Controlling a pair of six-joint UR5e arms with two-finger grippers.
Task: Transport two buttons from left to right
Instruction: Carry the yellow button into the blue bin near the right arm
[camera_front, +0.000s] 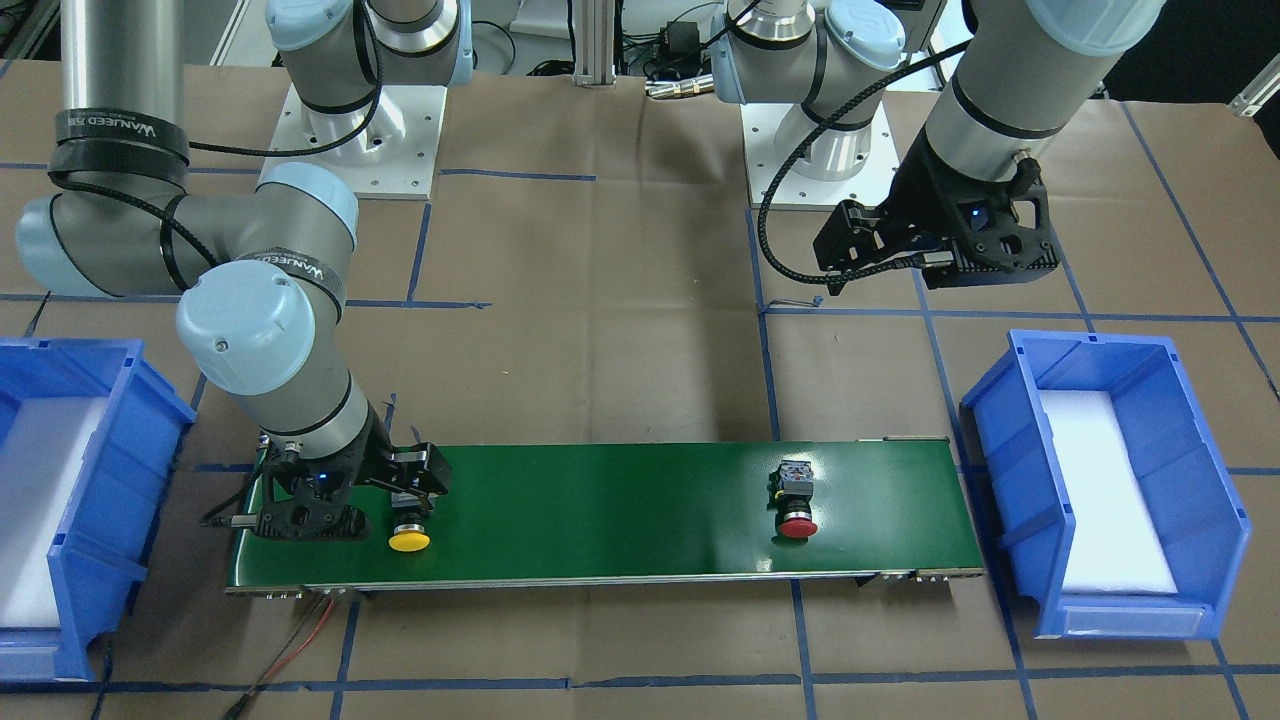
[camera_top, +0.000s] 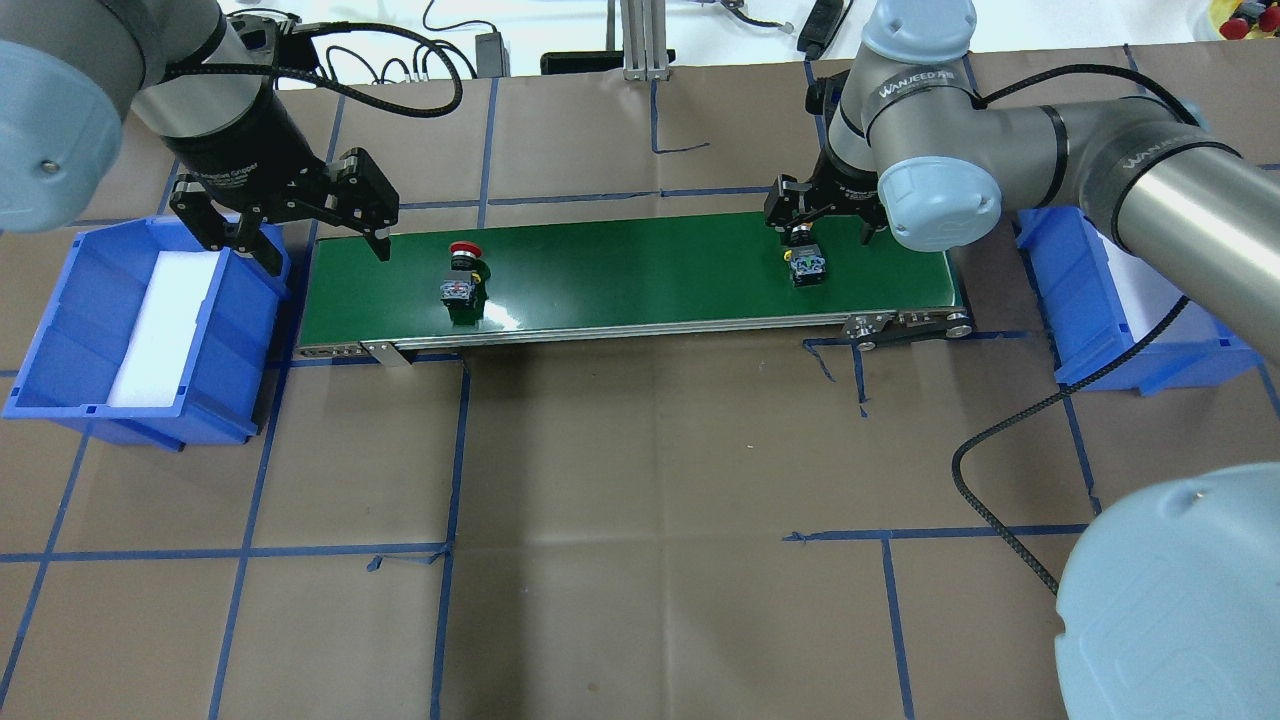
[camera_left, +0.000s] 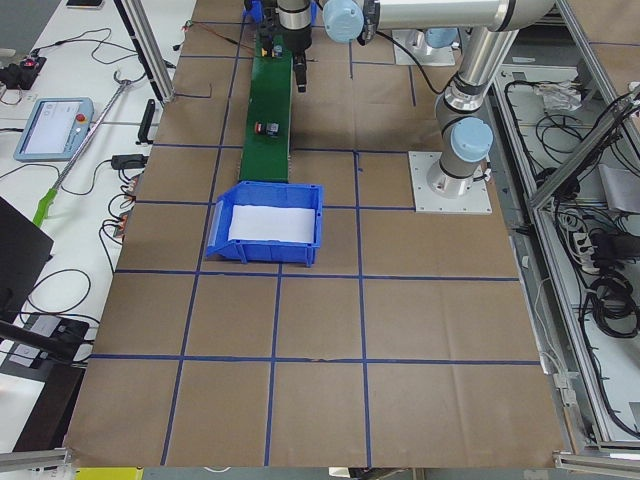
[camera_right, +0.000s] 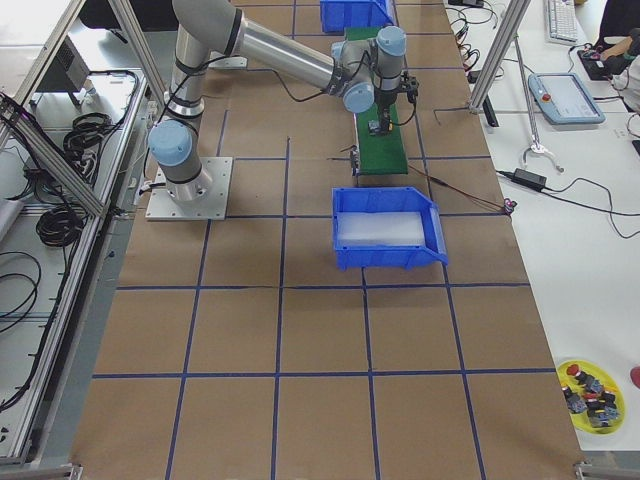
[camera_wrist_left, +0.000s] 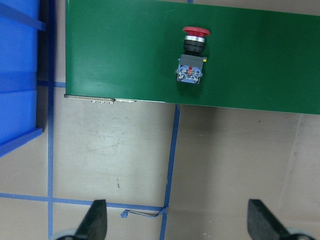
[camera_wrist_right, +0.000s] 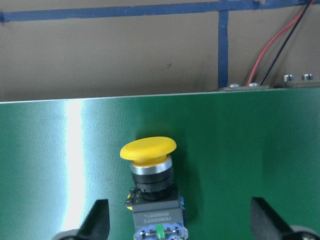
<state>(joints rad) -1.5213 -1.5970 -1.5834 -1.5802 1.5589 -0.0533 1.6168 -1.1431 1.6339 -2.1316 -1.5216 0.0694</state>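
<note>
A long green belt (camera_top: 640, 270) lies across the brown paper-covered table (camera_top: 640, 500), with a blue bin at each end. The left bin (camera_top: 70, 330) and the right bin (camera_top: 1075, 300) each have a white foam pad (camera_top: 165, 320) on the floor, and no button shows in either.

The red button (camera_top: 462, 270) lies on its side on the belt, towards the robot's left end. Its cap points away from the robot and its grey block points towards it. It lies well apart from both claws.

The left claw (camera_top: 327, 256) is raised above the table near the left end of the belt, close to the inner rim of the left bin. It is released. In the left wrist view its two fingertips (camera_wrist_left: 97, 220) stand wide apart with only table between them, and the red button is far ahead of them on the belt.

The yellow button (camera_wrist_right: 150, 175) lies on its side near the right end of the belt, with its cap also turned away from the robot. The right claw (camera_wrist_right: 182, 220) hangs low over it and is released too. In the right wrist view the fingers (camera_wrist_right: 100, 220) stand spread on either side of the button's block, with green belt showing in the gap on each side, so they do not touch it. The front view shows the yellow cap just clear of the claw, towards the far edge of the belt.
</note>
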